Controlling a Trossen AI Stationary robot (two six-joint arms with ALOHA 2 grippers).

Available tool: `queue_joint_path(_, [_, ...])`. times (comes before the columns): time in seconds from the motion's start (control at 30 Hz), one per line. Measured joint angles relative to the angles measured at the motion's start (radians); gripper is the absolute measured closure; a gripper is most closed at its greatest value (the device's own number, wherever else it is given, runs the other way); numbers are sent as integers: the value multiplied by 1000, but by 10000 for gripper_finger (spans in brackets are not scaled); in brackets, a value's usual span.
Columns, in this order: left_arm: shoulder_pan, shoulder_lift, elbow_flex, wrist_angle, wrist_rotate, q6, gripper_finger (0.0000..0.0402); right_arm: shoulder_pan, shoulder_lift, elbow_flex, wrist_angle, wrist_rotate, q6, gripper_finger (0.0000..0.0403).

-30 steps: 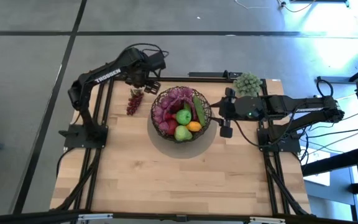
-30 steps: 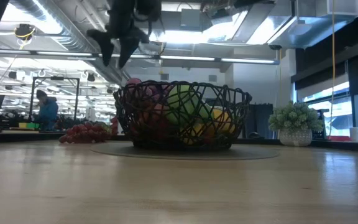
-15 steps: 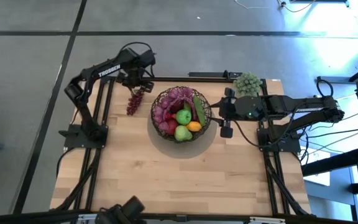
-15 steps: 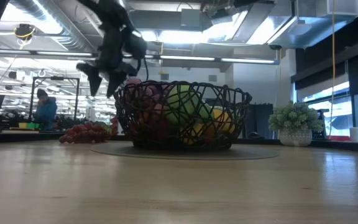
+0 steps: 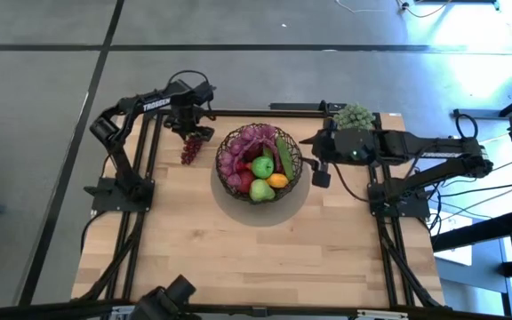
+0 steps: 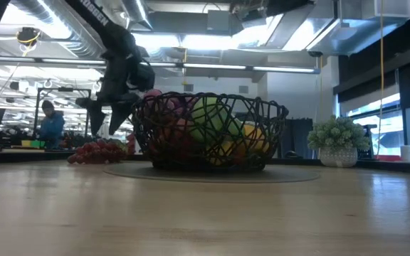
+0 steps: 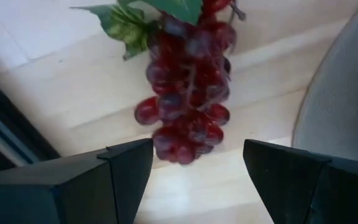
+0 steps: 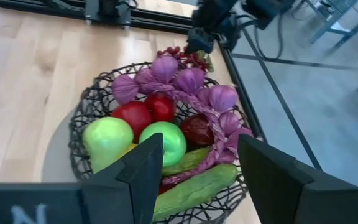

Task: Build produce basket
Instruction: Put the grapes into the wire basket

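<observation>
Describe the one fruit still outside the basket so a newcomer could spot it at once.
Start at the basket on the far half of the table. Just outside its left rim, on the bare wood, lies a bunch of dark red grapes with a green leaf at the stem; the left pincer hovers open above it. It is the only produce lying loose on the wood; all the rest sits in the basket.
</observation>
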Motion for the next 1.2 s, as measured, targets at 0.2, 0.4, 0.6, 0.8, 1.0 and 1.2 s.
queue_joint_path(0.2, [2,0,-53,90,20,1,160,-27,0,0,0,0,0,196])
queue_joint_path(0.4, [1,0,-119,188,18,0,160,-29,0,0,0,0,0,196])
queue_joint_path(0.6, [1,0,-182,256,-49,7,160,-29,0,0,0,0,-3,196])
queue_joint_path(0.8, [1,0,-226,338,-63,15,160,-29,0,0,1,10,-1,196])
queue_joint_path(1.0, [-11,0,-260,369,-76,16,160,-29,0,0,1,15,-1,196])
queue_joint_path(1.2, [-10,0,-283,369,-101,14,160,-29,0,0,1,38,0,196])
